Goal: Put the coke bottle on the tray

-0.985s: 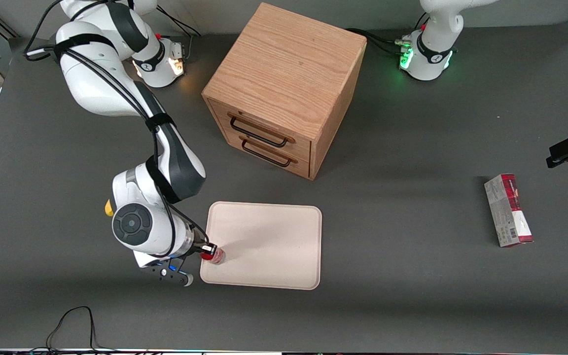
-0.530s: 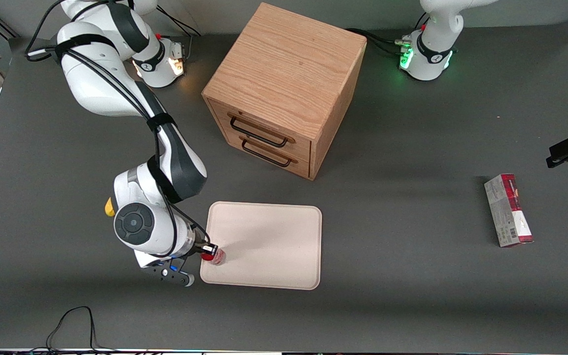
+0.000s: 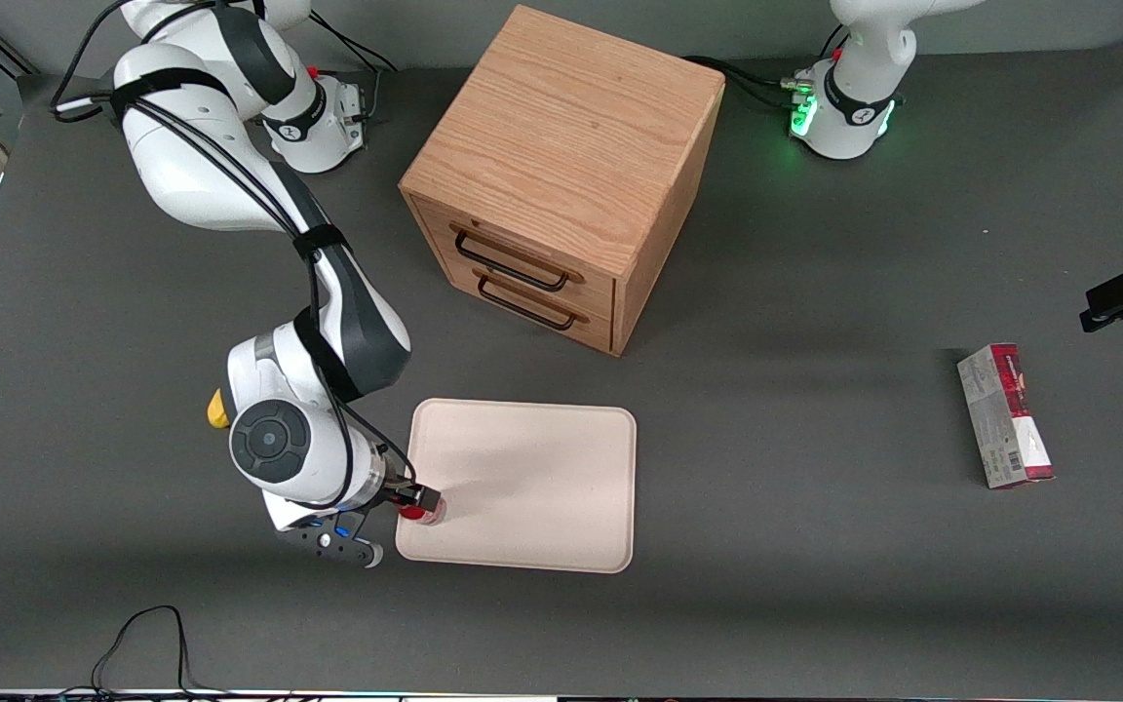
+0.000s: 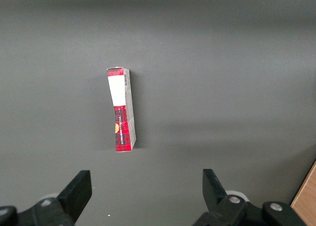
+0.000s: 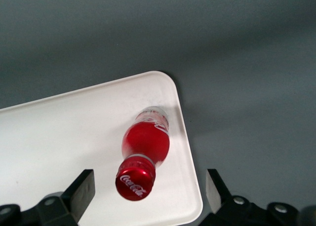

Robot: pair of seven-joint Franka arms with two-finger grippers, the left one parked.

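Note:
The coke bottle [image 3: 424, 510], small and red with a red cap, stands upright on the cream-white tray [image 3: 532, 478], close to the tray's corner nearest the front camera at the working arm's end. In the right wrist view the bottle [image 5: 144, 149] is seen from above, its cap toward the camera, on the tray [image 5: 74, 137] near its rounded corner. My right gripper [image 3: 413, 499] hangs just above the bottle. Its jaws are open: the two black fingers [image 5: 81, 190] stand wide apart on either side of the cap, with visible gaps and no contact.
The wooden two-drawer cabinet [image 3: 561, 175] stands farther from the front camera than the tray. A small yellow lemon-shaped object [image 3: 217, 409] peeks out beside my wrist. A red-and-grey carton [image 3: 1005, 416] lies toward the parked arm's end; it also shows in the left wrist view [image 4: 121, 110].
My wrist has shifted very slightly toward the parked arm's end. The bottle stays at the same spot on the tray. The orange light at the working arm's base has gone out.

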